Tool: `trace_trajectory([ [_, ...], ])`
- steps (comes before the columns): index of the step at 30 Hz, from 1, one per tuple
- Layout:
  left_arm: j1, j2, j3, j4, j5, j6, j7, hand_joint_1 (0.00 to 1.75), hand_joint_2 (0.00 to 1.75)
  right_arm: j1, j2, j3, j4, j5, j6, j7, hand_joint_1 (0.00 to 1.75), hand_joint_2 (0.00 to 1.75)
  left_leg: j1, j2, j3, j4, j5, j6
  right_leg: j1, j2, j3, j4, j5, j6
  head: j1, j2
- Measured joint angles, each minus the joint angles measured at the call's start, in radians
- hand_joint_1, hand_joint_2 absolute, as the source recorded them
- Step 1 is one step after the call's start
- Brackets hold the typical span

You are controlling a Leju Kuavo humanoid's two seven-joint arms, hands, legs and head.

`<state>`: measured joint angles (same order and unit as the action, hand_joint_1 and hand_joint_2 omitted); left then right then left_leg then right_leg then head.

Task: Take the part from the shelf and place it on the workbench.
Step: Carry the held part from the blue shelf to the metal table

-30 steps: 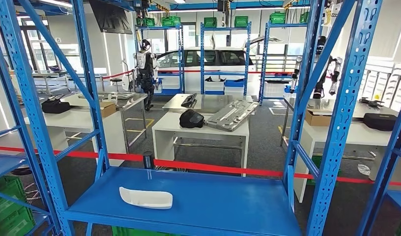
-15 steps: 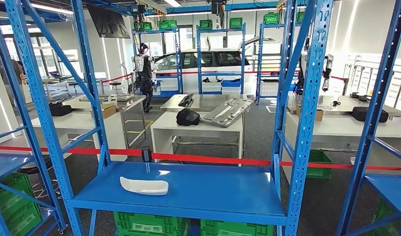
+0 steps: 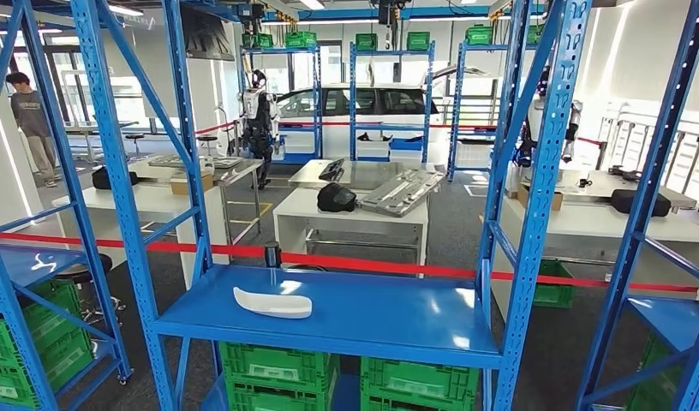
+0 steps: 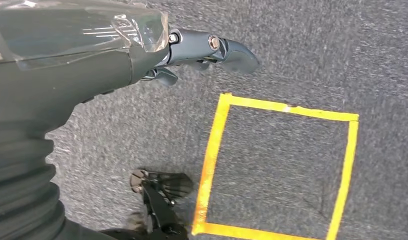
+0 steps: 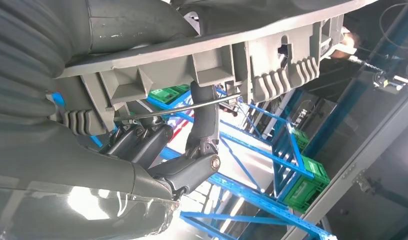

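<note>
right hand [image 5: 157, 150]: closed around a grey moulded part [image 5: 272, 60], dark fingers [image 5: 204, 115] reaching up against its ribbed underside. far ends of the part cut off at the frame edge; full outline not determinable. blue racking and green crates seen past it, tilted.

left hand [image 4: 192, 50]: hanging over grey carpeted floor [image 4: 292, 50], fingers loosely curled, nothing held. most fingers hidden behind the hand's own body. yellow tape square [image 4: 212, 145] on the floor beneath.

head view: blue shelf [image 3: 372, 312] directly ahead, framed by perforated blue uprights. white part [image 3: 272, 301] lying flat on the left portion of the shelf, well apart from either hand. green crates [image 3: 277, 368] on the level below. red barrier tape [image 3: 372, 264] stretched behind the shelf. white worktop [image 3: 355, 210] beyond the tape, carrying a dark object [image 3: 336, 197] just beside a tilted metal panel [image 3: 402, 190]. further back: white car [image 3: 363, 103], another humanoid robot [image 3: 259, 111], more blue racks. person [image 3: 33, 111] standing at far left.
</note>
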<state>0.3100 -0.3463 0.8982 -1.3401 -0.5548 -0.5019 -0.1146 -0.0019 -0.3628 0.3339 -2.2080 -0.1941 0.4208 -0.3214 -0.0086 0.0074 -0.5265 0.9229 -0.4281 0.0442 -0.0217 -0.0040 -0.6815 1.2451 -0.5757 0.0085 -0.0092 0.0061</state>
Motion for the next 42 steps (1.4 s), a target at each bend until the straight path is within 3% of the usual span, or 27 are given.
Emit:
trace_trajectory([
  [2, -0.004, 0.0, 0.004, 0.001, -0.006, -0.002, -0.004, 0.0, 1.75, -0.002, 0.001, 0.0, 0.002, 0.001, 0.001, -0.001, 1.75, 1.75, -0.002, 0.001, -0.037, 0.012, 0.024, -0.002, 0.0, 0.0, 0.033, 0.026, 0.031, 0.02, 0.002, 0.0],
  [4, -0.007, 0.0, 0.007, 0.002, -0.011, -0.003, -0.007, 0.0, 1.75, -0.007, 0.002, 0.001, 0.002, 0.002, 0.002, -0.002, 1.75, 1.75, -0.003, 0.001, -0.076, 0.034, 0.04, -0.008, 0.0, 0.0, 0.131, -0.091, 0.061, 0.03, 0.003, 0.0],
  [6, -0.01, 0.0, 0.011, 0.002, -0.014, -0.004, -0.011, 0.0, 1.75, -0.011, 0.003, 0.001, 0.003, 0.003, 0.003, -0.004, 1.75, 1.75, -0.005, 0.001, -0.105, 0.058, 0.052, -0.017, 0.003, 0.001, 0.221, -0.233, 0.037, 0.019, 0.005, 0.0],
  [7, -0.01, 0.0, 0.013, 0.002, -0.015, -0.005, -0.013, 0.0, 1.75, -0.012, 0.004, 0.002, 0.003, 0.003, 0.004, -0.005, 1.75, 1.75, -0.006, 0.002, -0.113, 0.065, 0.059, -0.023, 0.006, 0.002, 0.241, -0.271, 0.022, 0.01, 0.005, 0.0],
  [9, -0.01, 0.001, 0.02, 0.002, -0.019, -0.005, -0.018, 0.0, 1.75, -0.013, 0.004, 0.002, 0.005, 0.003, 0.007, -0.006, 1.75, 1.75, -0.002, 0.001, -0.12, 0.067, 0.071, -0.034, 0.007, 0.001, 0.23, -0.278, 0.026, -0.006, 0.005, 0.0],
  [10, -0.009, 0.001, 0.024, 0.002, -0.021, -0.005, -0.019, 0.0, 1.75, -0.013, 0.005, 0.002, 0.006, 0.003, 0.008, -0.007, 1.75, 1.75, 0.0, -0.001, -0.126, 0.075, 0.058, -0.04, 0.005, 0.0, 0.222, -0.277, 0.036, -0.015, 0.005, 0.0],
  [12, -0.009, 0.001, 0.03, 0.002, -0.023, -0.005, -0.021, 0.0, 1.75, -0.014, 0.007, 0.002, 0.008, 0.002, 0.01, -0.007, 1.75, 1.75, 0.007, -0.005, -0.147, 0.14, -0.023, -0.055, 0.0, -0.004, 0.199, -0.278, 0.06, -0.028, 0.003, 0.0],
  [14, -0.01, 0.001, 0.033, 0.003, -0.023, -0.006, -0.022, 0.0, 1.75, -0.014, 0.009, 0.003, 0.009, 0.002, 0.011, -0.007, 1.75, 1.75, 0.013, -0.007, -0.175, 0.268, -0.123, -0.066, 0.001, -0.004, 0.173, -0.276, 0.084, -0.031, 0.001, 0.0],
  [15, -0.011, 0.001, 0.034, 0.003, -0.024, -0.006, -0.022, 0.0, 1.75, -0.014, 0.009, 0.003, 0.009, 0.002, 0.011, -0.007, 1.75, 1.75, 0.015, -0.007, -0.182, 0.325, -0.146, -0.07, 0.002, -0.004, 0.159, -0.274, 0.095, -0.029, 0.0, 0.0],
  [16, -0.012, 0.001, 0.035, 0.004, -0.024, -0.007, -0.022, 0.0, 1.75, -0.013, 0.01, 0.003, 0.01, 0.002, 0.011, -0.007, 1.75, 1.75, 0.018, -0.007, -0.174, 0.355, -0.144, -0.071, 0.002, -0.004, 0.145, -0.271, 0.106, -0.027, -0.001, 0.0],
  [18, -0.013, 0.001, 0.035, 0.005, -0.024, -0.007, -0.022, 0.0, 1.75, -0.013, 0.011, 0.003, 0.011, 0.002, 0.012, -0.007, 1.75, 1.75, 0.019, -0.008, -0.104, 0.304, -0.099, -0.068, 0.002, -0.003, 0.116, -0.265, 0.126, -0.021, -0.003, 0.0],
  [19, -0.013, 0.001, 0.036, 0.005, -0.024, -0.007, -0.022, 0.0, 1.75, -0.013, 0.011, 0.003, 0.011, 0.002, 0.012, -0.007, 1.75, 1.75, 0.019, -0.009, -0.046, 0.232, -0.083, -0.063, 0.002, -0.003, 0.106, -0.263, 0.134, -0.018, -0.004, 0.0],
  [21, -0.015, 0.002, 0.036, 0.005, -0.024, -0.007, -0.023, 0.0, 1.75, -0.014, 0.011, 0.003, 0.011, 0.002, 0.012, -0.007, 1.75, 1.75, 0.014, -0.013, 0.058, 0.085, -0.09, -0.051, 0.004, -0.003, 0.094, -0.263, 0.151, -0.009, -0.005, 0.0],
  [22, -0.015, 0.002, 0.036, 0.005, -0.024, -0.007, -0.023, 0.0, 1.75, -0.015, 0.012, 0.003, 0.011, 0.002, 0.012, -0.008, 1.75, 1.75, 0.01, -0.014, 0.082, 0.044, -0.099, -0.045, 0.003, -0.003, 0.092, -0.265, 0.16, -0.002, -0.005, 0.0],
  [24, -0.015, 0.002, 0.037, 0.006, -0.024, -0.007, -0.024, 0.0, 1.75, -0.016, 0.012, 0.003, 0.011, 0.003, 0.012, -0.008, 1.75, 1.75, 0.005, -0.012, 0.081, 0.025, -0.091, -0.032, 0.002, -0.005, 0.089, -0.271, 0.177, 0.012, -0.005, 0.0],
  [25, -0.015, 0.002, 0.038, 0.006, -0.023, -0.007, -0.025, 0.0, 1.75, -0.016, 0.012, 0.004, 0.011, 0.003, 0.012, -0.008, 1.75, 1.75, 0.005, -0.01, 0.073, 0.019, -0.078, -0.023, 0.001, -0.004, 0.082, -0.267, 0.174, 0.015, -0.006, 0.0],
  [27, -0.017, 0.0, 0.038, 0.006, -0.024, -0.007, -0.025, 0.0, 1.75, -0.016, 0.011, 0.004, 0.011, 0.003, 0.012, -0.008, 1.75, 1.75, 0.007, -0.005, 0.047, 0.01, -0.049, -0.006, 0.002, -0.002, 0.055, -0.213, 0.118, 0.008, -0.004, 0.0],
  [29, -0.018, 0.0, 0.037, 0.007, -0.024, -0.007, -0.026, 0.0, 1.75, -0.016, 0.011, 0.005, 0.012, 0.003, 0.012, -0.008, 1.75, 1.75, 0.005, -0.002, 0.016, 0.01, -0.023, 0.002, 0.003, -0.001, 0.016, -0.085, 0.022, -0.003, 0.0, 0.0],
  [30, -0.019, 0.0, 0.037, 0.007, -0.024, -0.008, -0.026, 0.0, 1.75, -0.016, 0.011, 0.005, 0.013, 0.003, 0.012, -0.008, 1.75, 1.75, 0.003, -0.001, 0.0, 0.012, -0.01, 0.003, 0.002, 0.0, 0.004, -0.021, -0.007, -0.001, 0.0, 0.0],
  [31, -0.019, 0.0, 0.037, 0.008, -0.024, -0.009, -0.027, 0.0, 1.75, -0.016, 0.011, 0.006, 0.013, 0.002, 0.012, -0.008, 1.75, 1.75, 0.002, 0.0, -0.016, 0.014, 0.002, 0.003, 0.002, 0.0, 0.004, 0.024, -0.013, 0.006, 0.001, 0.0],
  [32, -0.019, 0.0, 0.037, 0.008, -0.026, -0.011, -0.028, 0.0, 1.75, -0.016, 0.011, 0.006, 0.014, 0.002, 0.013, -0.009, 1.75, 1.75, 0.001, 0.001, -0.033, 0.019, 0.012, 0.003, 0.002, 0.0, 0.018, 0.034, 0.001, 0.016, 0.001, 0.0],
  [34, -0.02, 0.0, 0.037, 0.01, -0.033, -0.016, -0.033, 0.0, 1.75, -0.016, 0.011, 0.006, 0.014, 0.002, 0.014, -0.011, 1.75, 1.75, 0.0, 0.001, -0.066, 0.034, 0.027, -0.001, 0.002, 0.0, 0.103, -0.059, 0.047, 0.03, 0.002, 0.0],
  [36, -0.022, 0.0, 0.038, 0.011, -0.041, -0.021, -0.039, 0.0, 1.75, -0.018, 0.012, 0.006, 0.014, 0.003, 0.014, -0.015, 1.75, 1.75, -0.002, 0.001, -0.094, 0.053, 0.039, -0.009, 0.005, 0.0, 0.209, -0.218, 0.047, 0.023, 0.002, 0.0],
  [37, -0.024, 0.0, 0.04, 0.012, -0.045, -0.023, -0.042, 0.0, 1.75, -0.019, 0.012, 0.006, 0.014, 0.004, 0.014, -0.016, 1.75, 1.75, -0.003, 0.001, -0.102, 0.06, 0.046, -0.014, 0.008, 0.0, 0.237, -0.269, 0.036, 0.016, 0.002, 0.0],
  [38, -0.025, 0.0, 0.042, 0.013, -0.048, -0.025, -0.045, 0.0, 1.75, -0.02, 0.012, 0.007, 0.014, 0.005, 0.015, -0.017, 1.75, 1.75, -0.004, 0.001, -0.109, 0.063, 0.054, -0.019, 0.011, 0.001, 0.245, -0.293, 0.028, 0.01, 0.001, 0.0],
  [40, -0.025, 0.001, 0.048, 0.016, -0.052, -0.027, -0.049, 0.0, 1.75, -0.019, 0.013, 0.007, 0.015, 0.008, 0.015, -0.018, 1.75, 1.75, -0.001, -0.001, -0.119, 0.066, 0.061, -0.029, 0.008, 0.0, 0.227, -0.295, 0.037, -0.004, 0.001, 0.0],
  [42, -0.025, 0.001, 0.052, 0.02, -0.052, -0.027, -0.053, 0.0, 1.75, -0.019, 0.014, 0.007, 0.015, 0.012, 0.015, -0.02, 1.75, 1.75, 0.004, -0.006, -0.139, 0.11, 0.01, -0.044, 0.001, -0.002, 0.21, -0.296, 0.053, -0.021, -0.001, 0.0],
])
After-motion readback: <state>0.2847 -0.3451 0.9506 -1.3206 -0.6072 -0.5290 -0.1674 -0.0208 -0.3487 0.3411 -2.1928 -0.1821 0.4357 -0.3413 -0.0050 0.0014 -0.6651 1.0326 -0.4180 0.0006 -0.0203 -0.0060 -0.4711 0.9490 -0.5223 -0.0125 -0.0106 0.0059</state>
